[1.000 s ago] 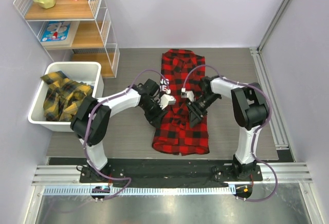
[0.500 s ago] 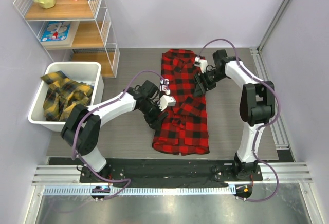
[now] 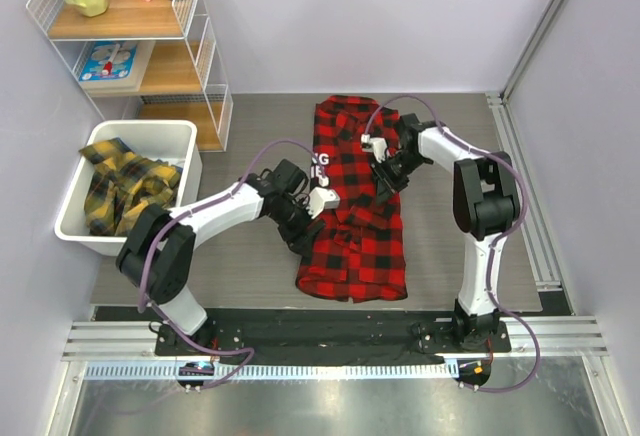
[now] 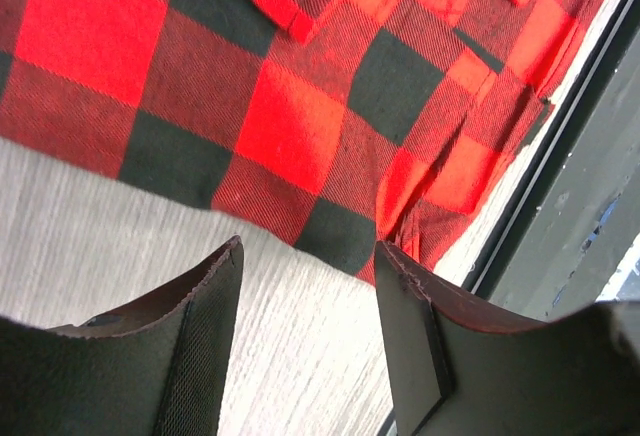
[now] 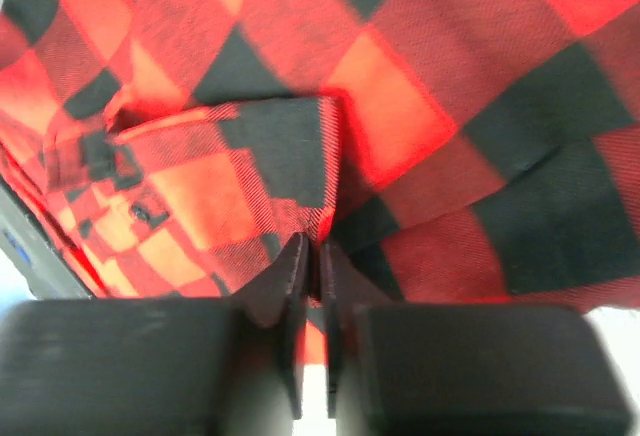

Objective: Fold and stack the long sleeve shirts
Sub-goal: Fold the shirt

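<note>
A red-and-black checked shirt (image 3: pixel 355 241) lies folded lengthwise on the grey table (image 3: pixel 240 256), with white lettering (image 3: pixel 319 163) showing at its left edge. My left gripper (image 3: pixel 299 229) is open and empty, low over the bare table just left of the shirt's left edge; its wrist view shows the shirt (image 4: pixel 290 116) beyond my open fingertips (image 4: pixel 310 251). My right gripper (image 3: pixel 386 178) is on the shirt's upper right part. Its wrist view shows it (image 5: pixel 310 248) shut on a fold of the shirt (image 5: pixel 400 106).
A white bin (image 3: pixel 140 131) at the left holds yellow-and-black checked shirts (image 3: pixel 125 191). A wire shelf (image 3: pixel 130 36) with small items stands at the back left. A dark rail (image 3: pixel 300 321) runs along the table's near edge.
My right gripper went from the shirt's middle up to its top right, then back down a little and leftward. My left gripper stayed near the shirt's left edge.
</note>
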Controlling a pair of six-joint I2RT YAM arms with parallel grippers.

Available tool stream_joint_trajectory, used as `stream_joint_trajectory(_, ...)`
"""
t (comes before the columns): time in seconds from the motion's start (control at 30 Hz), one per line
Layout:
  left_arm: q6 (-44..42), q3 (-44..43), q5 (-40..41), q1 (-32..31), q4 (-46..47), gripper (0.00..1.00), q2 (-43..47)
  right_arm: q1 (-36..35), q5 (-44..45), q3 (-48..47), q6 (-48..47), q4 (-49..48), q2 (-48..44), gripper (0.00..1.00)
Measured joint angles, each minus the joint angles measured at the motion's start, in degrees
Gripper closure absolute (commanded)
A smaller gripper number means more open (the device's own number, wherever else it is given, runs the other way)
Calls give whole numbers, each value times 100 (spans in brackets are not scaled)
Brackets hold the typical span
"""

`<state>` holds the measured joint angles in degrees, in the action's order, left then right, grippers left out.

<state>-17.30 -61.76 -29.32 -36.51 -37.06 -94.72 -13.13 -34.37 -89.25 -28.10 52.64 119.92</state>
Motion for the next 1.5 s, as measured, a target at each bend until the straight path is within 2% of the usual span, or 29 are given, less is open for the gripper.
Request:
stream_joint_trajectory(0.13, 44, 190, 22, 0, 17, 44, 236, -79, -155, 170, -310, 267, -341, 99)
stream_joint_trajectory(0.2, 37, 289, 15, 0, 37, 42, 380, -153, -238, 426, -588, 470, -750, 95)
stream_joint_trajectory(0.23, 31, 348, 11, 0, 42, 41, 472, -232, -284, 570, -752, 623, -979, 82)
stream_joint_trajectory(0.3, -59, 468, 2, -20, 48, 40, 660, -503, -378, 916, -1113, 850, -1421, 71)
stream_joint_trajectory(0.33, -118, 507, 9, -39, 48, 40, 730, -678, -413, 1139, -1276, 920, -1626, 56)
stream_joint_trajectory(0.43, -315, 533, 37, -125, 61, 43, 815, -1178, -463, 1674, -1681, 1257, -1993, 48)
stream_joint_trajectory(0.5, -455, 527, 68, -199, 87, 49, 820, -1316, -492, 1751, -1847, 1565, -2015, 48)
stream_joint_trajectory(0.6, -614, 415, 240, -431, 122, 53, 726, -946, -610, 1602, -1853, 1744, -1998, 53)
stream_joint_trajectory(0.77, -481, 308, 527, -1311, 518, 53, 459, -179, -802, 839, -1390, 1602, -1495, 58)
stream_joint_trajectory(0.87, -280, 372, 870, -1930, 887, 50, 352, -31, -835, 782, -979, 1377, -1165, 58)
stream_joint_trajectory(0.97, -212, 374, 1121, -2352, 1069, 52, 160, -68, -846, 809, -638, 1228, -872, 58)
stream_joint_trajectory(1.07, -162, 367, 1410, -2553, 1204, 66, -175, -103, -811, 909, -411, 1029, -671, 58)
stream_joint_trajectory(1.1, -131, 363, 1493, -2601, 1228, 79, -295, -105, -778, 981, -330, 938, -608, 58)
stream_joint_trajectory(1.2, -70, 173, 1685, -2695, 1263, 94, -507, -114, -710, 1104, -190, 752, -387, 58)
stream_joint_trajectory(1.3, 57, -46, 1746, -2752, 1311, 100, -682, -116, -706, 1143, -57, 638, -162, 58)
stream_joint_trajectory(1.5, 295, -365, 1589, -2769, 1283, 100, -734, -114, -789, 1141, 236, 597, -114, 57)
